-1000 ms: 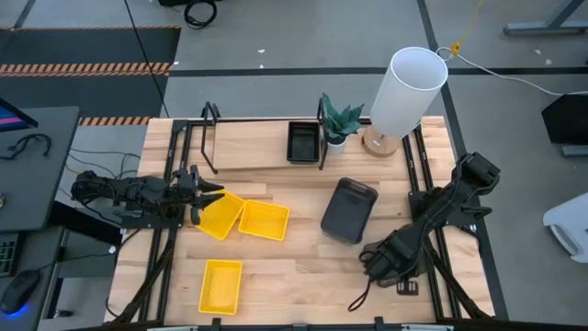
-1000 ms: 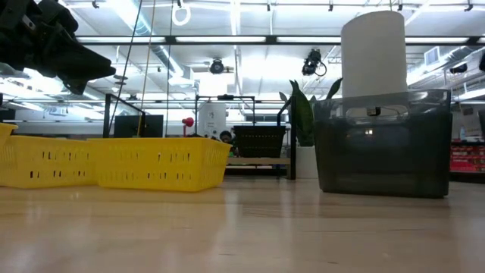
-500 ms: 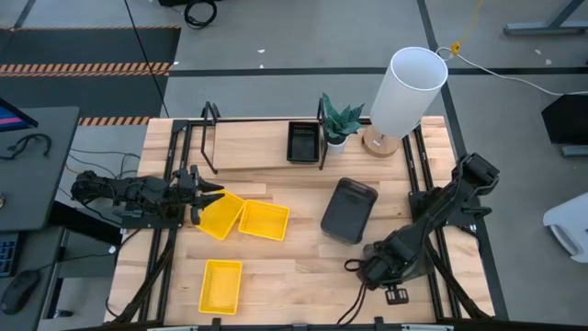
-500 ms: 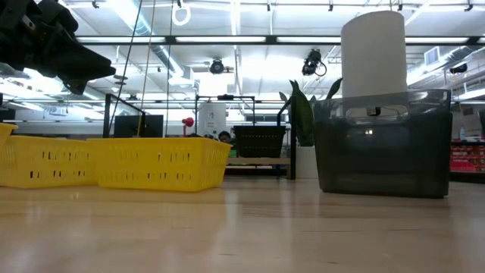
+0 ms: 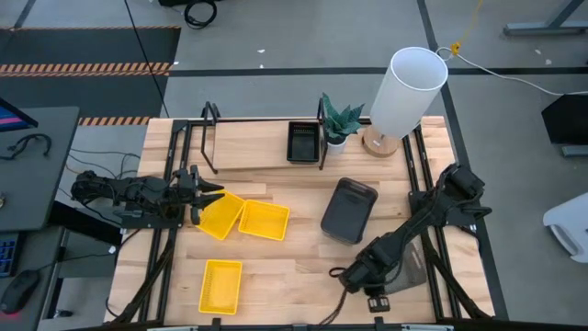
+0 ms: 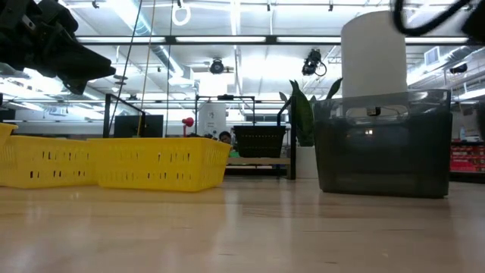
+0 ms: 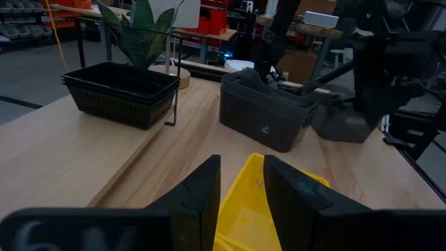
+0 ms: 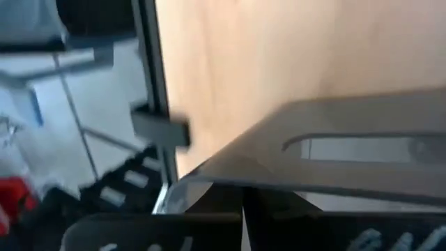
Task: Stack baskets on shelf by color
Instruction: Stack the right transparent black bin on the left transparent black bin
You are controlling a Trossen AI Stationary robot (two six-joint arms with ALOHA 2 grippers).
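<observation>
Bare surface (image 5: pixel 294 267) lies open at six o'clock between the lone yellow basket (image 5: pixel 220 284) and the right pincer (image 5: pixel 342 274); grey baskets (image 5: pixel 349 211), plant (image 5: pixel 338 121) and white cylinder (image 5: pixel 407 90) crowd the two o'clock approach to the shelf (image 5: pixel 253 152).

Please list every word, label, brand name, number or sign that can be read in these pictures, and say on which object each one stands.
No text can be read in any view.
The dark grey plastic basket carries a small pale mark on its side, too small to read.
The boxes on the red shelves in the room behind are too blurred to read.
The yellow plastic baskets show no label.
</observation>
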